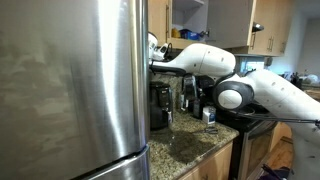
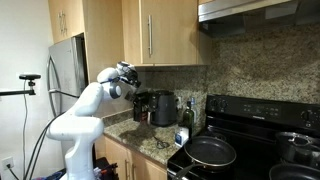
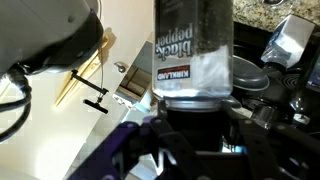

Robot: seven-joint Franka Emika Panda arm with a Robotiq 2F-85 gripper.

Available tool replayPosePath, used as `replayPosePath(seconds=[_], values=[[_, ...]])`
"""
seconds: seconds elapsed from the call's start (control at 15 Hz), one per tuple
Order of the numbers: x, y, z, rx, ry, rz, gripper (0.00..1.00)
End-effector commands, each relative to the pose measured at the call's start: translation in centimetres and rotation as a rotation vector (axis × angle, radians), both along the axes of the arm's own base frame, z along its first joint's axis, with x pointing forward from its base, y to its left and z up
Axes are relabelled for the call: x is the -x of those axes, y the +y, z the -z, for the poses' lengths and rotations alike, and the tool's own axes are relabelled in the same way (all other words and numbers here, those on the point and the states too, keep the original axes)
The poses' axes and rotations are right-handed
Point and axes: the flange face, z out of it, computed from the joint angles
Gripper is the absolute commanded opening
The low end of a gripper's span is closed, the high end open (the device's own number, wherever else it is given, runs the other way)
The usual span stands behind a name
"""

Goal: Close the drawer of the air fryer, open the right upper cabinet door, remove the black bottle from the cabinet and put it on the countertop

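Observation:
In the wrist view my gripper (image 3: 193, 115) is shut on the black bottle (image 3: 193, 45), a slim bottle with a black-and-white label that fills the middle of the frame. In both exterior views the gripper (image 1: 153, 46) (image 2: 128, 73) hangs in the air just below the cabinet (image 1: 188, 12), whose pale interior shows. The wood panel (image 2: 104, 35) beside it looks like the opened door. The air fryer (image 1: 160, 105) (image 2: 143, 105) stands beneath on the countertop (image 1: 190, 150) (image 2: 150, 136). Its drawer looks pushed in.
A steel fridge (image 1: 70, 90) fills the near side beside the arm. A coffee maker (image 2: 166, 108) stands next to the air fryer. The black stove (image 2: 240, 150) carries a pan (image 2: 210, 151). Small items (image 1: 208, 116) sit on the counter.

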Motion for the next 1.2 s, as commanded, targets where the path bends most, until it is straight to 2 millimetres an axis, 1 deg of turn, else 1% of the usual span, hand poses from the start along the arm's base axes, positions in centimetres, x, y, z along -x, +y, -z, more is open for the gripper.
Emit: replayPosePath(seconds=[0.0, 0.2, 0.27, 0.33, 0.4, 0.47, 0.6, 0.67, 0.73, 0.8, 1.0, 1.07, 1.13], values=[[0.1, 0.0, 0.0, 0.003, -0.003, 0.000, 0.52], [0.0, 0.0, 0.2, 0.008, -0.002, 0.002, 0.52], [0.3, -0.3, -0.9, -0.010, -0.023, 0.012, 0.52], [0.4, -0.5, -1.0, -0.025, -0.014, 0.017, 0.27], [0.6, -0.6, -1.0, -0.081, 0.046, 0.004, 0.27], [0.3, -0.7, -0.7, -0.099, 0.053, 0.000, 0.27], [0.7, -0.2, -1.8, -0.187, 0.064, -0.057, 0.27], [1.4, 0.3, -2.6, -0.230, 0.080, -0.091, 0.27], [2.6, 0.2, -4.6, -0.268, 0.077, -0.119, 0.27], [3.8, -0.4, -6.8, -0.298, 0.079, -0.133, 0.27], [6.5, -2.0, -12.2, -0.393, 0.067, -0.195, 0.27], [7.5, -2.6, -13.9, -0.436, 0.058, -0.216, 0.27], [7.9, -3.2, -15.1, -0.481, 0.055, -0.231, 0.27]])
